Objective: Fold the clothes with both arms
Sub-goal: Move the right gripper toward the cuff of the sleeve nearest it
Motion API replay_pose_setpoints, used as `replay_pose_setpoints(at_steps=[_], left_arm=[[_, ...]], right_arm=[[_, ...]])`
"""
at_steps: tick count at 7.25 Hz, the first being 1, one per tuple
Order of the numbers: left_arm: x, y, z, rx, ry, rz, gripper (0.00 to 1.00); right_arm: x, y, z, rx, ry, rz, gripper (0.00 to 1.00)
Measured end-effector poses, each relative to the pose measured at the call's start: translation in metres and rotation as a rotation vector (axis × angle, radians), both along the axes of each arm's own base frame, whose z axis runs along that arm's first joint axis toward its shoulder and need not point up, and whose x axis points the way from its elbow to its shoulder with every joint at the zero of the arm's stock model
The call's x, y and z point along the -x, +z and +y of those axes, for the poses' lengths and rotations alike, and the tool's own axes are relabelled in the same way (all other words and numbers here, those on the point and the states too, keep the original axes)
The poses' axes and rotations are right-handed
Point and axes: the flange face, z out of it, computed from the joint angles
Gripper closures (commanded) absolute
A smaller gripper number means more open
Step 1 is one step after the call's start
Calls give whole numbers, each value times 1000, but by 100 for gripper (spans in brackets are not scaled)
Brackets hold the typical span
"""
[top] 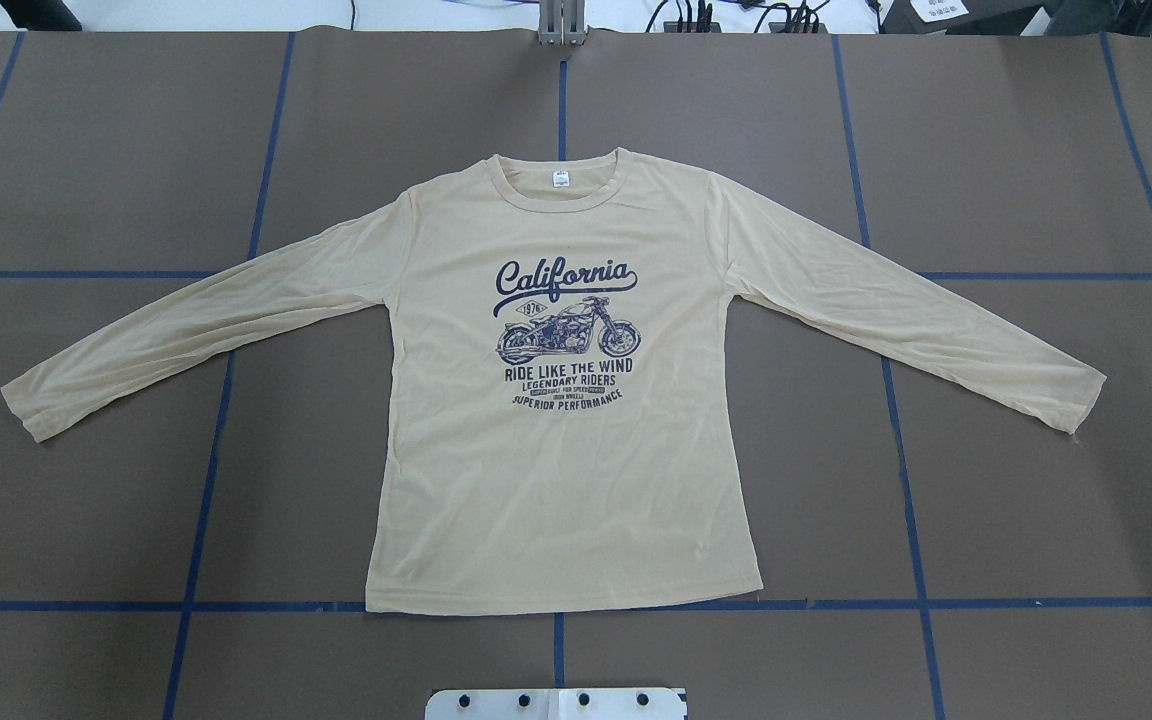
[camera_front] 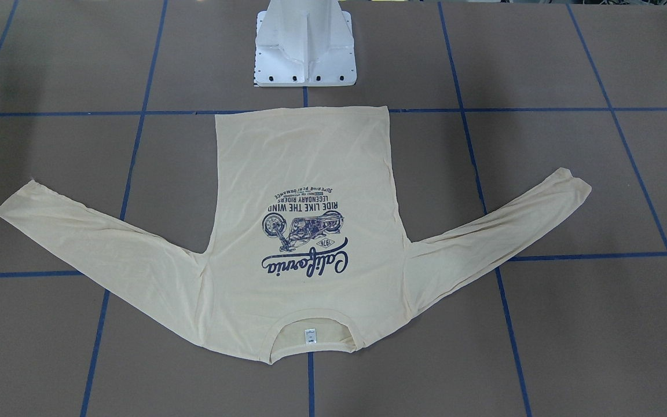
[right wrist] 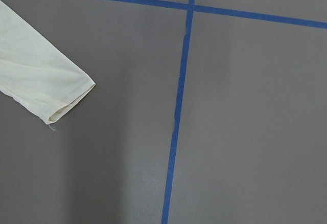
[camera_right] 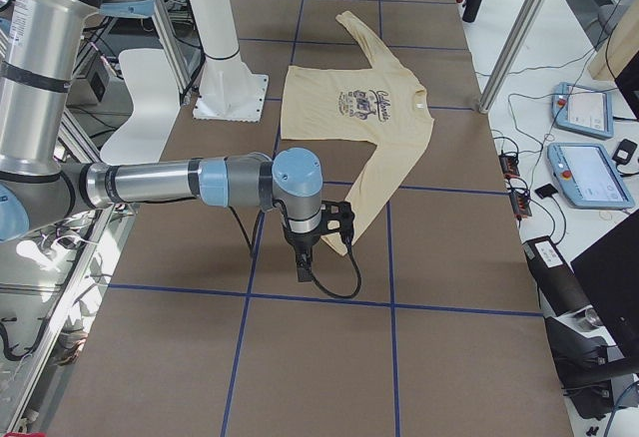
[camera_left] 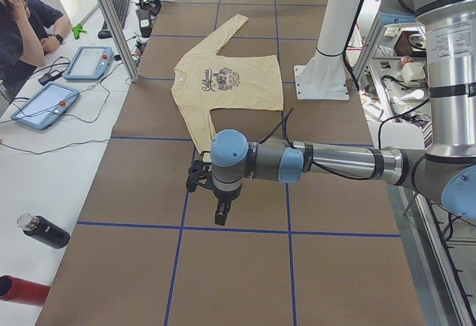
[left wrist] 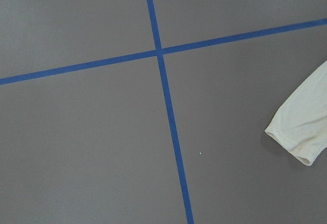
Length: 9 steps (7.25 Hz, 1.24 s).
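The shirt [top: 556, 480] is thin, soft, matt cloth with a flat printed design [top: 566, 330]. Around the shirt, the table [top: 1036, 480] looks like matt brown paper, crossed by smooth blue tape [top: 921, 604]. The left arm [camera_left: 342, 164] and right arm [camera_right: 150, 183] are satin grey metal with glossy blue caps [camera_left: 229, 147].

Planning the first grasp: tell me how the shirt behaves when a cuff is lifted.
Probably floppy and light: the shirt lies thin and flat, so a lifted cuff would likely trail its sleeve. Pushed across the matte table, it would probably bunch.
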Motion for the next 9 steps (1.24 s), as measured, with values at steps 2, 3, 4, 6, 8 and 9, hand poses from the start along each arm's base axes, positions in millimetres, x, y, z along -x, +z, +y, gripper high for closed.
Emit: replay_pose_setpoints(at_steps=[2, 3, 4, 6, 8, 9], left_arm=[[0, -6, -1, -15, 2, -10, 0], [0, -11, -3, -27, 1, -13, 0], [0, -20, -9, -45, -1, -12, 0], [-1, -54, -43, -129, 0, -7, 0], [-3, -78, -78, -254, 2, -2, 0], [-4, -81, -84, -294, 6, 3, 0]], right_arm=[[0, -2, 0, -5, 0, 1, 0], [0, -8, -2, -18, 0, 1, 0], [0, -16, -7, -37, 1, 0, 0], [16, -29, -24, -36, 25, -17, 0], [67, -32, -48, -31, 66, -52, 0], [94, -25, -59, -28, 93, -76, 0]])
